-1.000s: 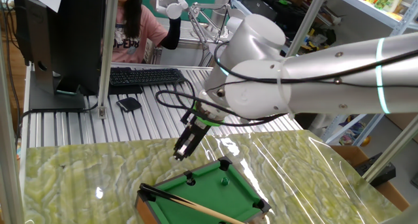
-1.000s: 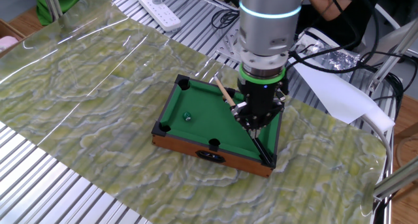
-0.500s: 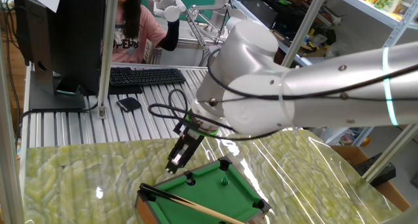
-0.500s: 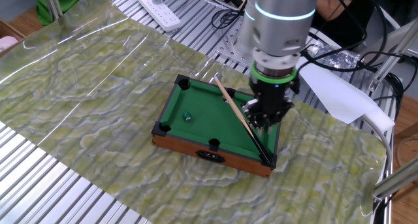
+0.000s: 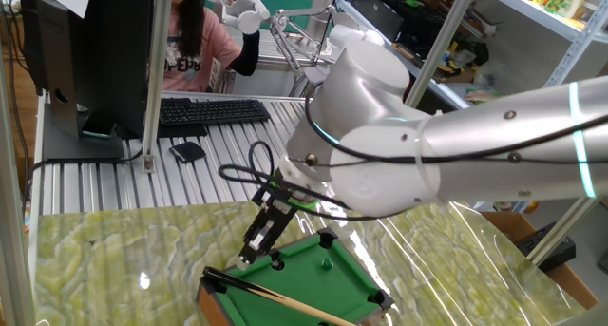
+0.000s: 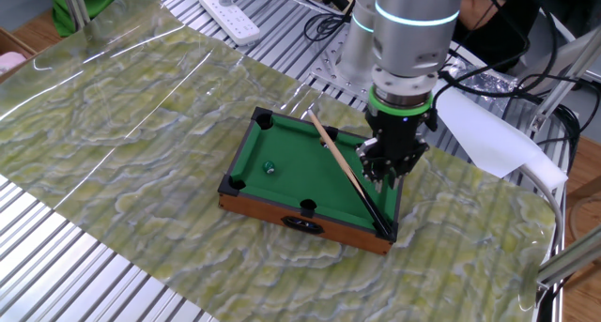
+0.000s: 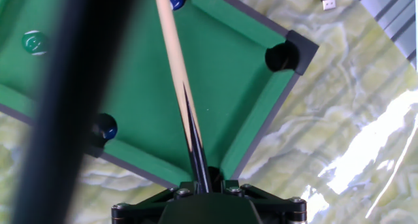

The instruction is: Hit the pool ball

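Observation:
The pool ball (image 6: 269, 167) is a tiny glossy green sphere on the felt of the small wooden pool table (image 6: 246, 202). It also shows in both fixed views (image 5: 326, 264) and at the hand view's upper left (image 7: 32, 42). A thin wooden cue stick (image 6: 340, 159) lies diagonally across the table, its dark butt toward the near right corner. My gripper (image 6: 385, 175) hovers over the butt half of the cue (image 7: 177, 67), well to the right of the ball. Its jaws are slightly open with nothing held, and in the hand view (image 7: 206, 183) the cue runs out from under them.
Black pocket fittings sit at the table's corners and sides (image 7: 282, 56). The table stands on a green marbled mat (image 6: 122, 125). A keyboard (image 5: 209, 110) and a monitor stand behind it, with a person seated beyond. A power strip (image 6: 230, 15) lies at the far edge.
My gripper has moved along the cue toward its dark butt end, away from the ball. The cue and the ball have not moved.

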You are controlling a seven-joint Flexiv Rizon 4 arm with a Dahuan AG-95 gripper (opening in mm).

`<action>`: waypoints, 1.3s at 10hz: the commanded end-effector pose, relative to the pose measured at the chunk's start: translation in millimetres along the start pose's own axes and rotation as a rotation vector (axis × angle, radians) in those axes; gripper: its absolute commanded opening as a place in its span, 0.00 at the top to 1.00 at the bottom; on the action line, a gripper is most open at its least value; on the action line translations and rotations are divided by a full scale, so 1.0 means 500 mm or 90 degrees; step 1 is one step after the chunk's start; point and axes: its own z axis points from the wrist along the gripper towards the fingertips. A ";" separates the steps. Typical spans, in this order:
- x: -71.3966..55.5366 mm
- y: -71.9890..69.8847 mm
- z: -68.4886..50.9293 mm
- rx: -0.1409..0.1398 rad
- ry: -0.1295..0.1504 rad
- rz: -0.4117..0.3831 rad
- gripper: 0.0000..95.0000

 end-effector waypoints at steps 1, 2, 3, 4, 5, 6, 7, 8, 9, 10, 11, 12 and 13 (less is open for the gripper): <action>-0.001 -0.002 0.004 0.000 0.001 0.000 0.80; -0.001 -0.003 0.009 0.000 0.001 -0.002 0.80; 0.000 0.000 0.021 -0.002 -0.002 -0.004 0.80; -0.001 0.003 0.028 -0.002 -0.003 -0.004 0.80; -0.002 0.004 0.031 -0.002 -0.002 -0.004 0.80; -0.004 0.003 0.036 -0.003 -0.001 -0.008 0.80; -0.007 0.002 0.041 -0.010 0.001 -0.014 0.80; -0.007 0.003 0.043 -0.014 0.000 -0.025 0.80; -0.008 0.005 0.045 -0.017 0.000 -0.025 0.80; -0.009 0.013 0.051 -0.021 -0.005 -0.021 0.80; -0.010 0.016 0.054 -0.024 -0.008 -0.020 0.80; -0.010 0.017 0.055 -0.024 -0.008 -0.019 0.80; -0.010 0.017 0.060 -0.023 -0.007 -0.017 0.80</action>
